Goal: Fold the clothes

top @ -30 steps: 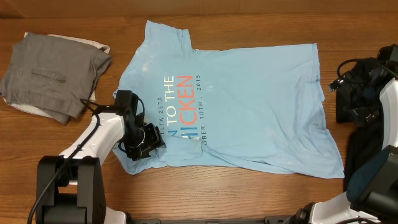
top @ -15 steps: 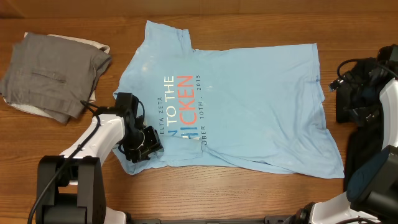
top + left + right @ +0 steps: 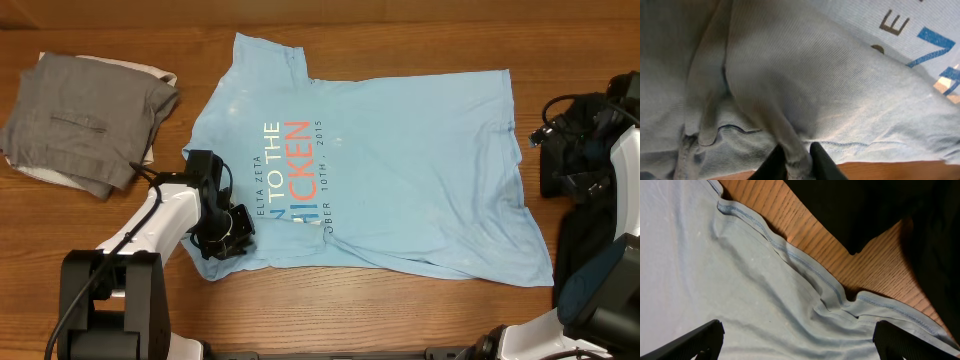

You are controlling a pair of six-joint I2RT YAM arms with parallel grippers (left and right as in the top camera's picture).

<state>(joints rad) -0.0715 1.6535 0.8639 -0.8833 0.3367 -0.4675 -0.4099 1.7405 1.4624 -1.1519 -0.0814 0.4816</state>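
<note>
The clothes, a light blue T-shirt with blue and orange print facing up, lie spread across the wooden table. My left gripper sits at the shirt's near left corner. In the left wrist view its black fingers are shut on a raised ridge of the blue fabric, just above the bare wood. The right arm stands at the shirt's right edge. My right gripper is wide open over the shirt's stitched hem, with nothing between its fingers.
A folded grey garment lies at the far left on something white. Dark black cloth is piled by the right arm beyond the shirt's hem. The arm bases stand at the near edge.
The left gripper's jaws have closed on a pinch of shirt fabric. The right arm and the shirt's lay are unchanged.
</note>
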